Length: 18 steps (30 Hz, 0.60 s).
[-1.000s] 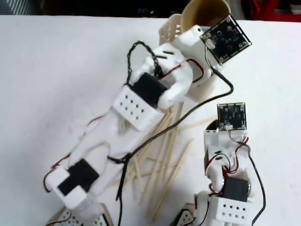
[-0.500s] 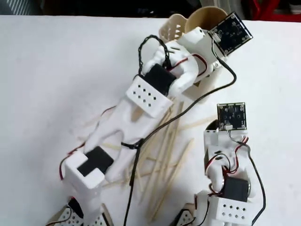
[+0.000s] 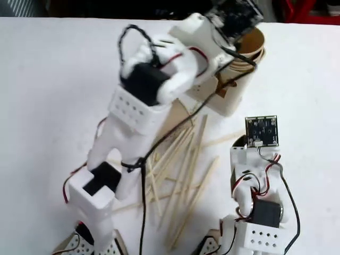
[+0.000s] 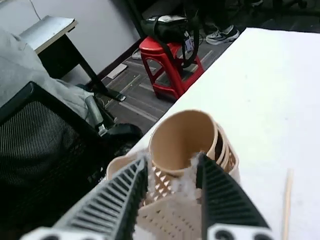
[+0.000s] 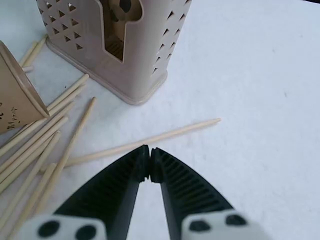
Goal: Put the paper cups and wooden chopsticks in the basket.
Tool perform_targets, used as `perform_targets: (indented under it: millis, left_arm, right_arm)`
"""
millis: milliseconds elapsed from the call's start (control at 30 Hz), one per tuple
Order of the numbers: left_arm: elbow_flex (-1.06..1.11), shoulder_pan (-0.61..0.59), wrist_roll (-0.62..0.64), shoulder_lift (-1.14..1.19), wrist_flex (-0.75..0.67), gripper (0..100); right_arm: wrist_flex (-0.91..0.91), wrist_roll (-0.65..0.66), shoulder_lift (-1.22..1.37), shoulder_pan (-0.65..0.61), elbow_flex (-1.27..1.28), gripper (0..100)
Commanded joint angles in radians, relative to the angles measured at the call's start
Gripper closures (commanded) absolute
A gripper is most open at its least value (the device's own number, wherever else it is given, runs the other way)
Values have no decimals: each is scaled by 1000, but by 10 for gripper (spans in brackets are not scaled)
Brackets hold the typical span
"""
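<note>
A tan paper cup (image 4: 182, 137) stands in the beige perforated basket (image 4: 170, 220) near the table's far edge. My left gripper (image 4: 172, 162) hangs open just above the basket, its black fingers on either side of the cup's near wall without gripping it. In the high view the cup (image 3: 254, 47) rises out of the basket (image 3: 231, 98) beside the left arm's wrist. Several wooden chopsticks (image 3: 183, 164) lie scattered in front of the basket. My right gripper (image 5: 150, 150) is shut and empty, low over one chopstick (image 5: 150, 140). A second paper cup (image 5: 15, 100) lies on its side by the chopsticks.
The left arm (image 3: 133, 106) stretches over the chopstick pile and covers part of it. The right arm (image 3: 255, 207) sits at the near right. A red stool (image 4: 170, 65) and an office chair (image 4: 45, 145) stand beyond the table's far edge.
The left arm has risen and swung towards the far edge. The cup, earlier carried high beyond the basket, now sits in it. The right arm has kept still.
</note>
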Motion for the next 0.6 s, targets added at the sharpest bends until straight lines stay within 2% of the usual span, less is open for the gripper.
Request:
perform_targets:
  millis: [0, 200, 400, 567]
  left_arm:
    - [-130, -59, 12, -15, 233, 828]
    - [-215, -131, 14, -16, 454, 828]
    - [-170, -248, 71, -93, 463, 828]
    - [32, -252, 69, -340, 463, 828]
  right_arm:
    - [-15, 9, -10, 12, -8, 978]
    - [-13, 9, -4, 8, -8, 978]
    - [12, 9, -2, 5, -43, 953]
    - [56, 8, -2, -28, -72, 930]
